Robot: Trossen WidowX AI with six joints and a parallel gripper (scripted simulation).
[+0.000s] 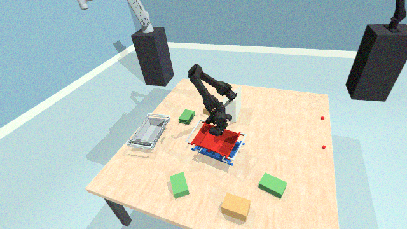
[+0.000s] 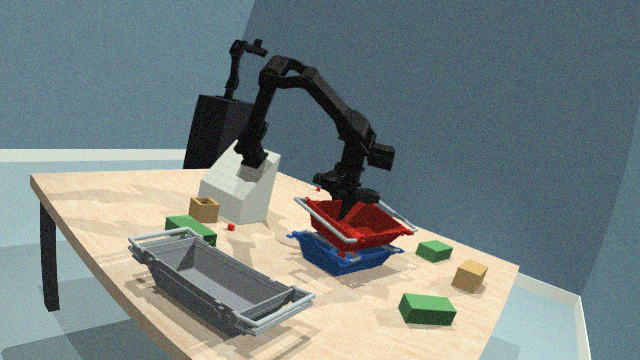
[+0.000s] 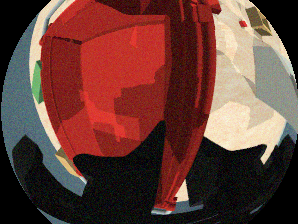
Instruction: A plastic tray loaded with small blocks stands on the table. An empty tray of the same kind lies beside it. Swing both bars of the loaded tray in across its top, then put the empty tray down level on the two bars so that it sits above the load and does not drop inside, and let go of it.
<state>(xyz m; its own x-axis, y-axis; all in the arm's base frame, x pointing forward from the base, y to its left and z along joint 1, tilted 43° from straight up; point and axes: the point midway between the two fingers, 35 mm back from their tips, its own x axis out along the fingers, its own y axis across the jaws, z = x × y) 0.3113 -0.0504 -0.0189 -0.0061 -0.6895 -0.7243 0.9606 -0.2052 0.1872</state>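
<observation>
My gripper (image 1: 217, 131) (image 2: 345, 212) (image 3: 170, 124) points down and is shut on a side wall of the empty red tray (image 1: 216, 144) (image 2: 372, 224) (image 3: 120, 60). The red tray is directly over the blue tray (image 2: 325, 257) on the table, its floor close to the blue rim and slightly tilted in the exterior view. Whether it touches the bars cannot be told. The red tray's own pale bars stand out over its ends. A pale bar (image 2: 387, 248) shows at the blue tray's top, apparently swung in; the red tray hides most of the load and bars.
A grey tray (image 1: 146, 131) (image 2: 185, 295) with bars stands to the left in the top view. Green blocks (image 1: 179, 185) (image 2: 427, 309) and a tan block (image 1: 236, 205) (image 2: 469, 276) lie around. A hollow tan box (image 2: 204, 211) is by the arm's pale base (image 2: 235, 195). Small red pieces (image 1: 322, 117) (image 2: 231, 227) lie apart.
</observation>
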